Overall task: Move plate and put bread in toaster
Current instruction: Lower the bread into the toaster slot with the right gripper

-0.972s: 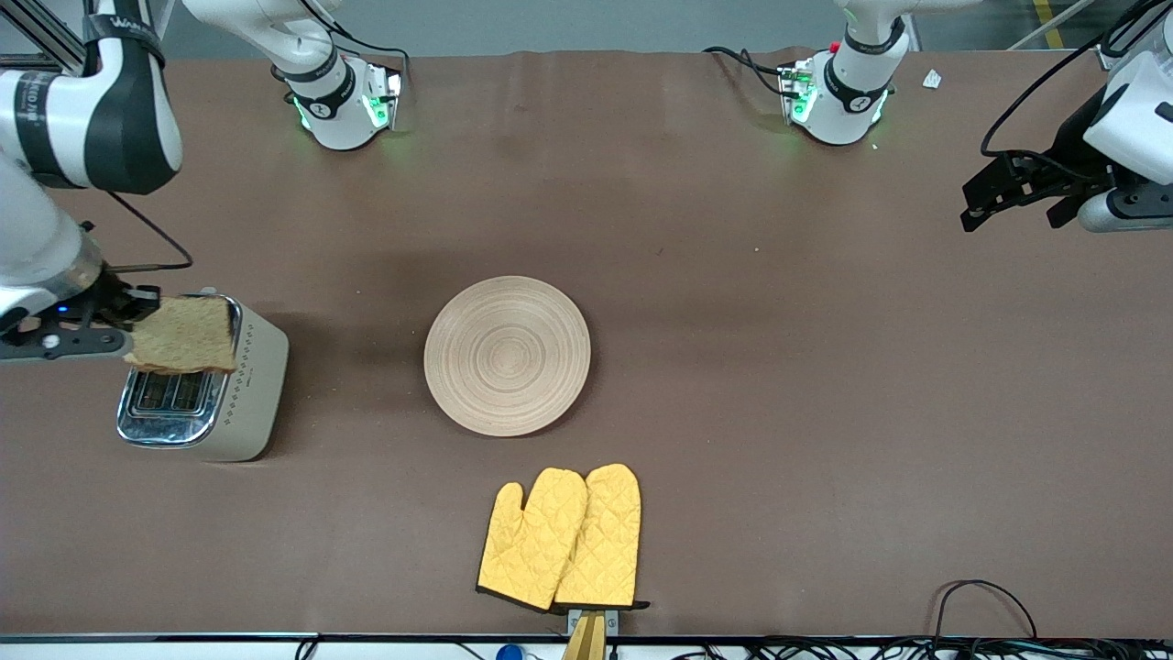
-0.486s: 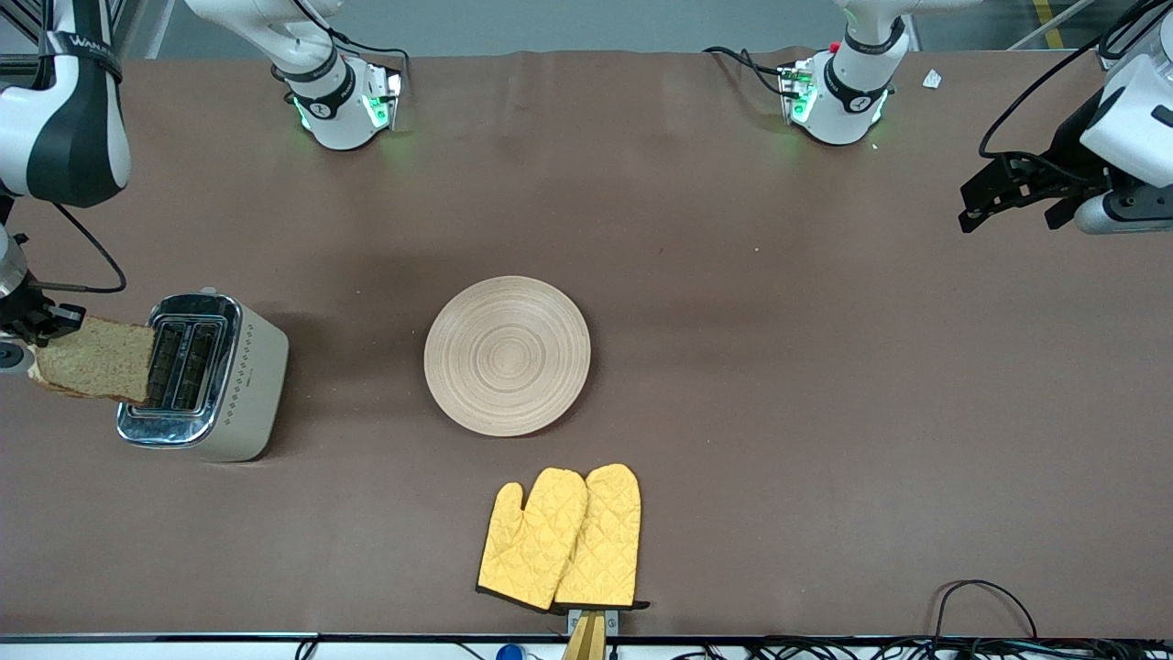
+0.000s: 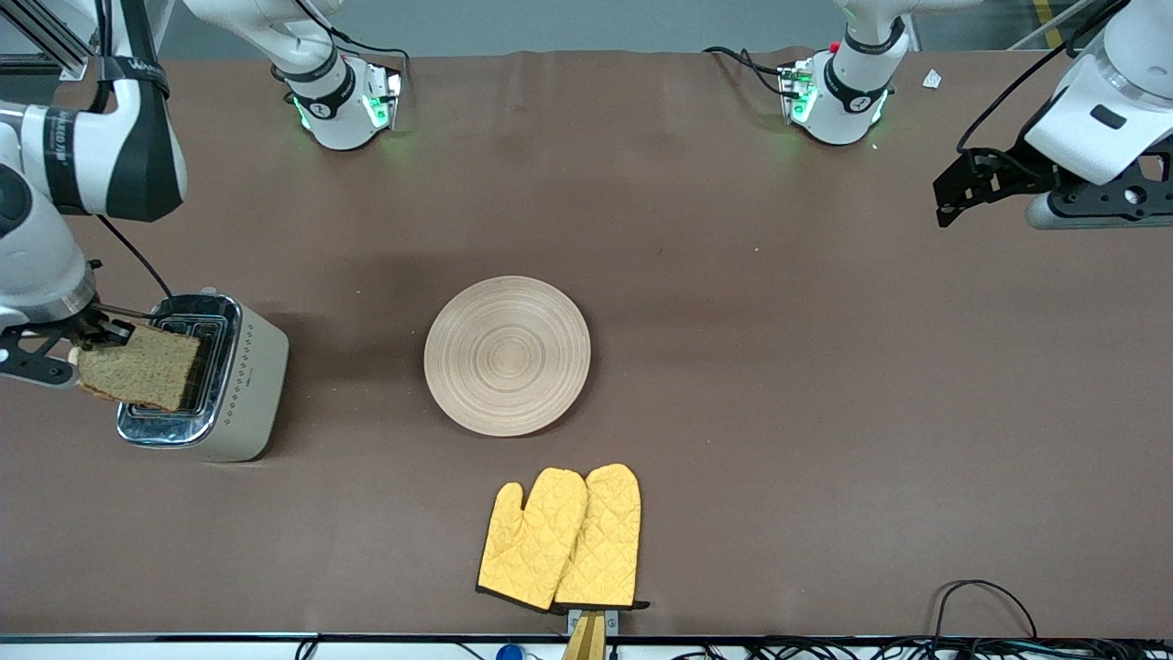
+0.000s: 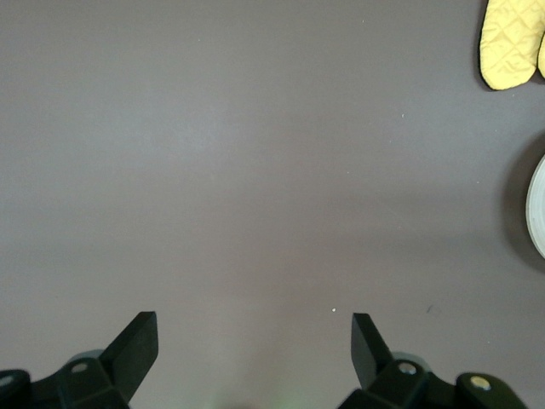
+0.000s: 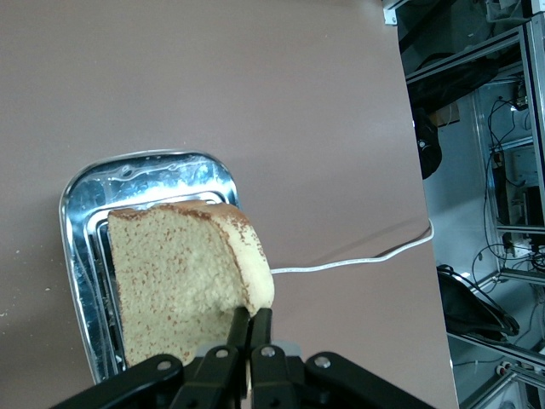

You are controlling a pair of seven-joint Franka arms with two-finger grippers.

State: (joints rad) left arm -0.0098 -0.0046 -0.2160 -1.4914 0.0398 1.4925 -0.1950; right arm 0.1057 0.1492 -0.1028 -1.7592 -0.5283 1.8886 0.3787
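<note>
The brown speckled bread hangs tilted in my shut right gripper, partly over the slots of the beige toaster at the right arm's end of the table. In the right wrist view the fingers pinch the crust corner of the bread above the toaster's chrome top. The light-wood plate lies flat mid-table, bare. My left gripper is open and empty, up over the left arm's end of the table; it also shows over bare table in the left wrist view.
Two yellow oven mitts lie nearer the front camera than the plate, and show in the left wrist view. The toaster's white cord trails off the table edge. Cables lie along the front edge.
My right gripper has swung the bread off the toaster toward the table's end, then back so it partly overlaps the slots. My left gripper has shifted slightly.
</note>
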